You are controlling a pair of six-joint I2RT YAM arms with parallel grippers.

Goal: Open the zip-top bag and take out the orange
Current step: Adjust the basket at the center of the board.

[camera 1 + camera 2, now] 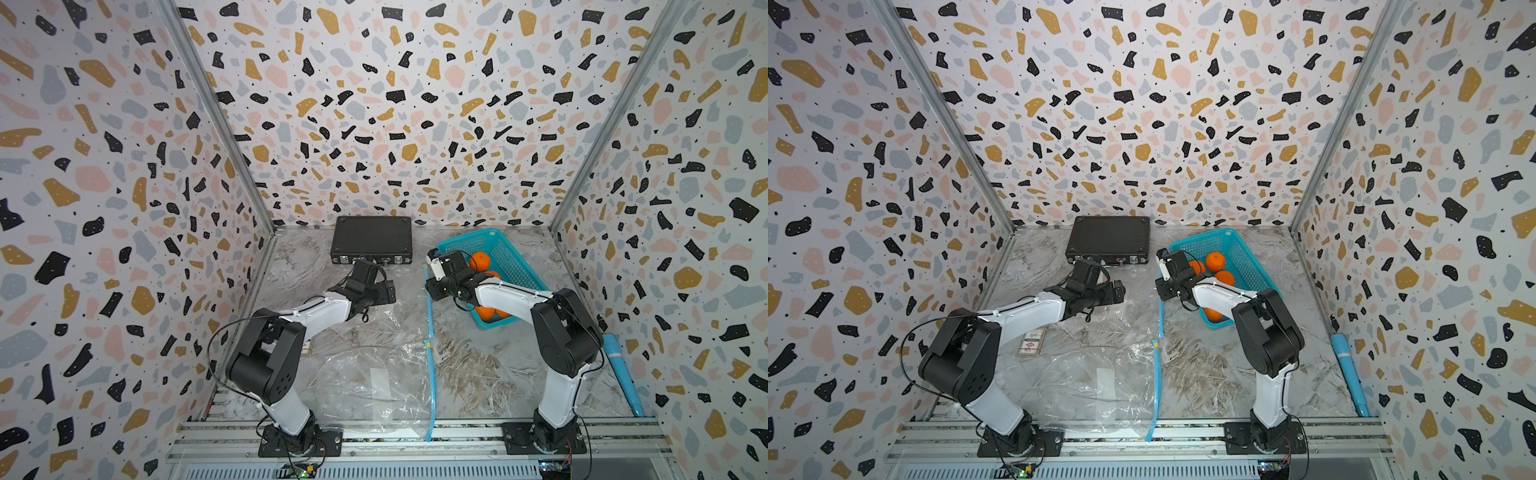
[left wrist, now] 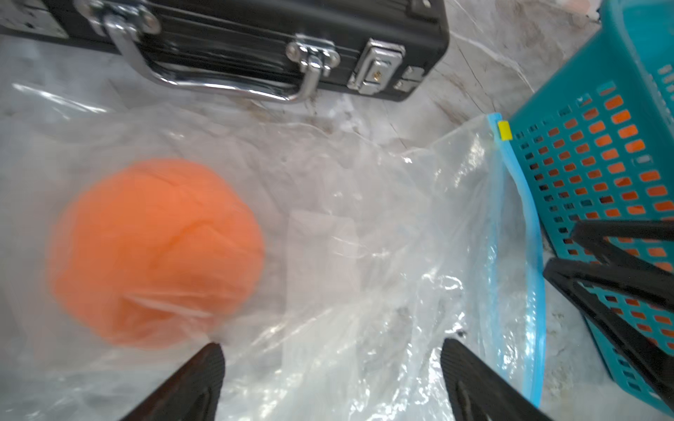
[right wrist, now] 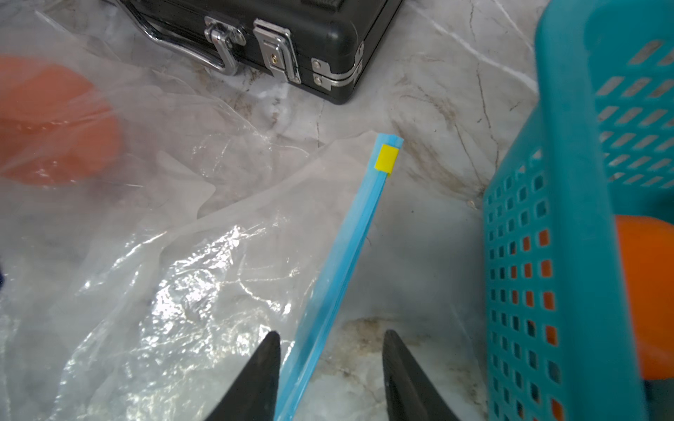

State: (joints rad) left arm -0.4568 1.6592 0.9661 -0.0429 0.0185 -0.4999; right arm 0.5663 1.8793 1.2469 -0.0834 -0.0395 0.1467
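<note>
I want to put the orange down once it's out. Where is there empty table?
Bare table lies between the bag's blue zip strip and the right arm, in front of the basket. A narrow gap between black case and basket is bare. The bag covers the middle.

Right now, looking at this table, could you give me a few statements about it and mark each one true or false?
1. An orange lies inside the clear zip-top bag. True.
2. The black case stands open. False: its lid is shut.
3. The teal basket holds several oranges. True.
4. The left end effector grips the orange. False: it is open and holds nothing; the fruit lies in the bag beyond its fingers.
</note>
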